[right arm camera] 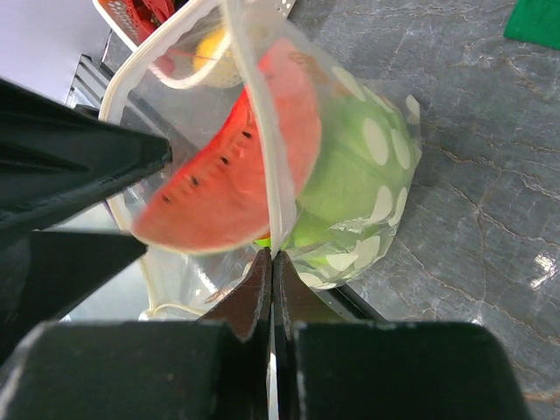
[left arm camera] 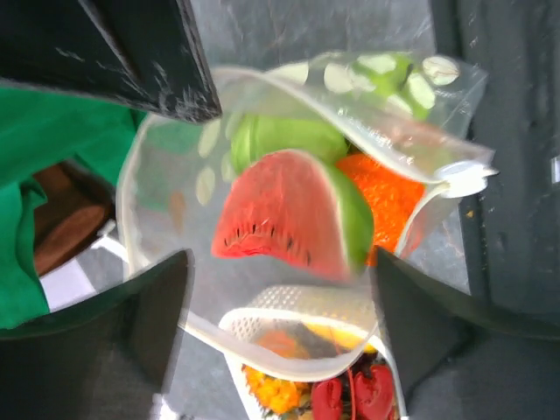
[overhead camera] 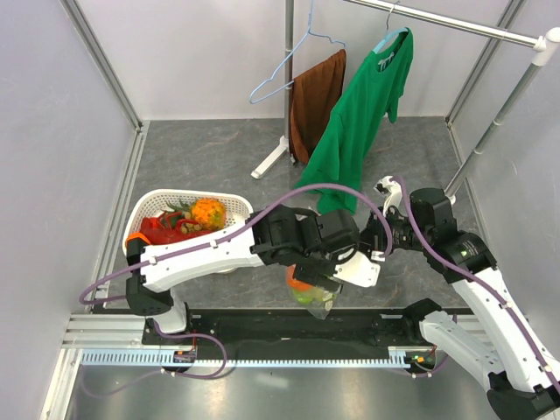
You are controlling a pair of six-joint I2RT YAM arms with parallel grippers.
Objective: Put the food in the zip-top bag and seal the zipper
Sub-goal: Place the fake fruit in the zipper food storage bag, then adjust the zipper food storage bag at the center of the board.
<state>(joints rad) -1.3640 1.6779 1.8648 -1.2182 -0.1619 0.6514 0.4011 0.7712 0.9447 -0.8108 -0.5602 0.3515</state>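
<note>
no readable text, labels, numbers or signs anywhere

I see a red watermelon slice (left arm camera: 280,214), black-seeded and green-rinded, a green cabbage (left arm camera: 289,140), an orange fruit (left arm camera: 389,197), and a clear zip-top bag (right arm camera: 376,149) printed with white polka dots. The perforated basket (overhead camera: 188,193) is white, the T-shirt (overhead camera: 363,114) green.

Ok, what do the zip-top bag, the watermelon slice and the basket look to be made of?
Zip-top bag: thin, clear, glossy plastic film with white dots; it creases and its contents show through. Watermelon slice: seemingly moulded plastic, matt red with dark seed marks. Basket: white, probably rigid plastic, with perforated walls.
</note>
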